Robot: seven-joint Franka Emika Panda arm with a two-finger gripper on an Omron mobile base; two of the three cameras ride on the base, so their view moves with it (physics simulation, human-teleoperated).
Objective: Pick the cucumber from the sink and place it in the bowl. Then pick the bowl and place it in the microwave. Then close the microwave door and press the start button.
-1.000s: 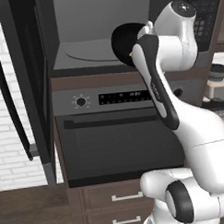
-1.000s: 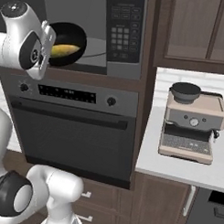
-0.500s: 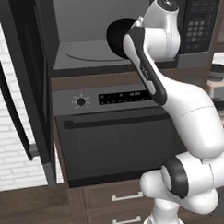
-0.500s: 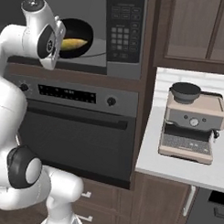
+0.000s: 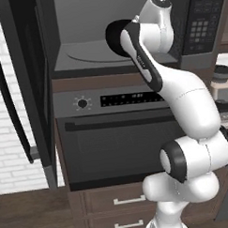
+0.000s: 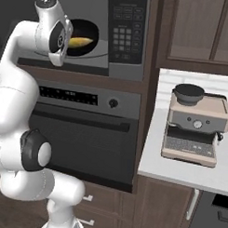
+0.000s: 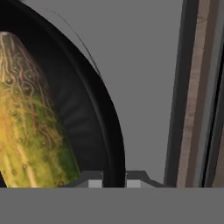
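The black bowl (image 6: 86, 31) sits inside the open microwave (image 6: 96, 64), over its turntable, with the yellow-green cucumber (image 6: 81, 41) lying in it. In the hand view the cucumber (image 7: 30, 127) lies left of the bowl's dark rim (image 7: 111, 131), and my gripper (image 7: 114, 183) is shut on that rim, one tip on each side. From the left, the bowl (image 5: 115, 38) shows as a black disc behind my forearm. The microwave door (image 5: 27, 77) stands swung wide open at the left. The keypad (image 6: 125, 35) is on the microwave's right. The sink is out of view.
A larger oven (image 5: 117, 134) with knobs and a bar handle sits directly under the microwave, with drawers (image 5: 122, 200) below it. A beige coffee machine (image 6: 194, 123) stands on the white counter to the right. Wooden cabinets (image 6: 198, 30) hang above it.
My arm has reached forward and carried the bowl with the cucumber from the microwave's opening deeper into the cavity. The grip on the rim has stayed shut.
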